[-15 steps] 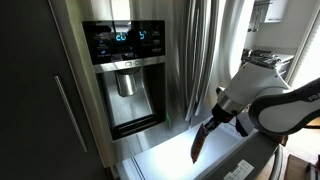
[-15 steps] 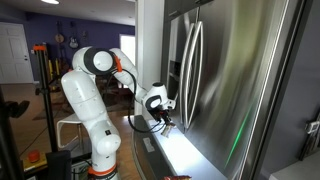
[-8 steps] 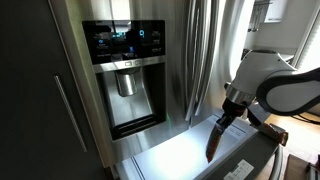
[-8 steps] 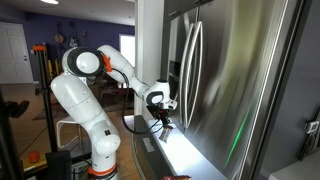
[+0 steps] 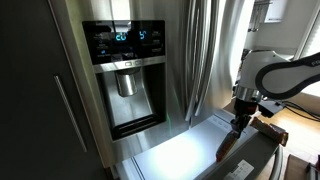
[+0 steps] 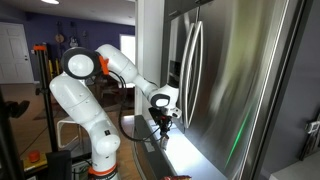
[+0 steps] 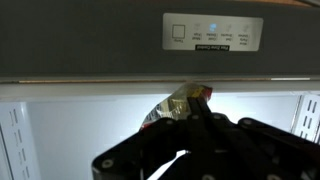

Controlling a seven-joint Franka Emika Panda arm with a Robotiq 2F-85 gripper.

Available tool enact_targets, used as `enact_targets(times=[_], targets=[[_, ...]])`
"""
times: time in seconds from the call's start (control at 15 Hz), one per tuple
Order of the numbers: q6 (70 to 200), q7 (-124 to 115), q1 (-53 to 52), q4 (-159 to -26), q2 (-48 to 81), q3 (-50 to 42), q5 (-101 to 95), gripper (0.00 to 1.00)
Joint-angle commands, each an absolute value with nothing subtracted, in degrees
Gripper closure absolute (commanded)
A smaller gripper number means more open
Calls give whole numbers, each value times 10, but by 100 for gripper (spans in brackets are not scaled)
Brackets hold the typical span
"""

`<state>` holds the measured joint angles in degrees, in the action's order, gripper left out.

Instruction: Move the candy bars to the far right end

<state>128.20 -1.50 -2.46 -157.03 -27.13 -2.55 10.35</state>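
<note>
The stainless-steel refrigerator (image 5: 190, 50) fills much of both exterior views. Its black water dispenser (image 5: 128, 85), with a lit display, shows only in the exterior view that faces the doors. The white Franka arm (image 6: 85, 100) shows whole, from base to wrist, only in the exterior view along the fridge front. There it reaches out over the lit pale inside of the open drawer (image 6: 185, 155) at the foot of the doors.

The pincer (image 5: 236, 128) points down over the drawer (image 5: 175, 150), close to the end edged by a dark rim. In the view that faces the doors, a dark reddish-brown strip hangs from its tip, and I cannot tell there how much of it is wrapper.

The wrist view shows the grip. The black pincer (image 7: 188, 118) is pressed together on one candy bar (image 7: 178, 106). This is a crinkled, shiny greenish-gold wrapper with a red patch at its far end. It is held clear above the bright drawer (image 7: 80, 120), below a grey control strip (image 7: 213, 33) with small icons.
</note>
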Motion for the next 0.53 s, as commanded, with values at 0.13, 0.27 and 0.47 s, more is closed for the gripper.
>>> enact_targets(times=[0.13,0.27,0.47], targets=[[1170,65,-10,-1572,-270,-66,111,99],[1138,78,-3,-1572,-258,-70,105,99],[1106,75,6,-1575,-228,-65,98,99]])
